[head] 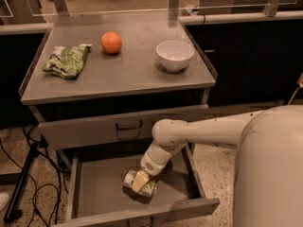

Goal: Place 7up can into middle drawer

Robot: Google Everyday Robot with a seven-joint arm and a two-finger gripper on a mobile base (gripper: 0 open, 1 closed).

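Silvery 7up can: small pale metal cylinder with green print, lying on its side on the middle drawer floor, near the centre.
Drawer build: grey sheet metal, shallow, low walls, pulled open.
End effector: down inside the drawer, tan pad across the can, fingers closed on it.
Desk: matt grey top carrying a round orange, glossy white bowl and crinkled green-white bag.

White bowl stood upright on grey tabletop. Orange sat left of bowl, well apart, slightly farther back. Crumpled green-and-white snack bag lay farther left of bowl, beyond orange. Closed drawer front with black loop handle ran below bowl. Black cables trailed on floor, far lower left of bowl.
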